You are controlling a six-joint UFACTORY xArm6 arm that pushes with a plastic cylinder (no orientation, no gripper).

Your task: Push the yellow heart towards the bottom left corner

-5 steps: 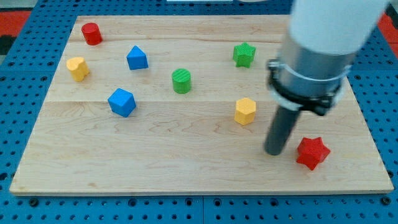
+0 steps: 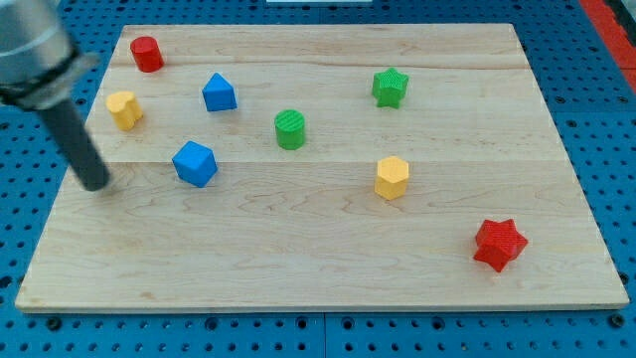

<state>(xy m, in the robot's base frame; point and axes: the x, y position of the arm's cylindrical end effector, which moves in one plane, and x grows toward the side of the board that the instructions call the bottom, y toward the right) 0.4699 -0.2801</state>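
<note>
The yellow heart [image 2: 123,108] lies near the board's left edge, toward the view's top. My tip [image 2: 95,185] rests on the board below it and slightly to its left, apart from it. The blue cube [image 2: 195,163] sits to the right of my tip. The rod rises from the tip up toward the view's top left corner.
A red cylinder [image 2: 146,53] is at the top left. A blue triangular block [image 2: 219,92], a green cylinder [image 2: 290,129] and a green star [image 2: 391,87] lie across the upper half. A yellow hexagon [image 2: 392,177] and a red star [image 2: 499,244] lie at the right.
My rod has swept from beside the red star at the view's lower right across to the left edge below the yellow heart. No block has moved.
</note>
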